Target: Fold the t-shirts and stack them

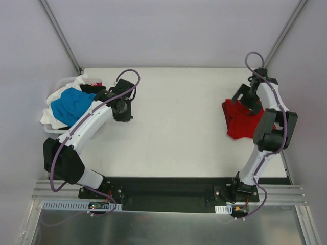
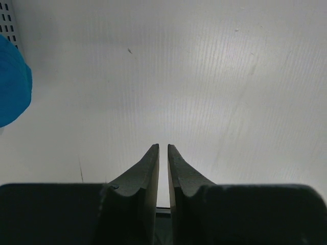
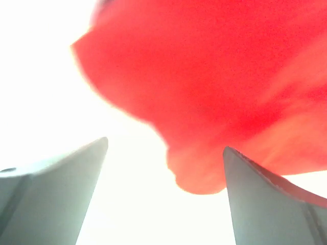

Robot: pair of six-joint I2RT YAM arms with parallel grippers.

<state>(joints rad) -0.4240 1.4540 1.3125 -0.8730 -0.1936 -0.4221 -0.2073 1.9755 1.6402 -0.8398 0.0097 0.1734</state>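
Left fingers [image 2: 148,176] nearly together, right fingers [image 3: 66,184] wide apart

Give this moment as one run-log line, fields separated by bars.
left gripper: shut, empty, over table | right gripper: open at red t-shirt, not gripping | pile of t-shirts: far left, unfolded

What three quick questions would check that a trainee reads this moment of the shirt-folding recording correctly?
1. True or false: the right gripper is clamped on the red t-shirt.
2. Which colour lies on top of the pile of shirts at the left edge of the table? A black, B blue, C red.
3. Fill in: the fingers of the left gripper are almost ____, with nothing between them.

Key:
1. False; its jaws stand wide apart, with the cloth beyond them.
2. B, the blue t-shirt.
3. shut
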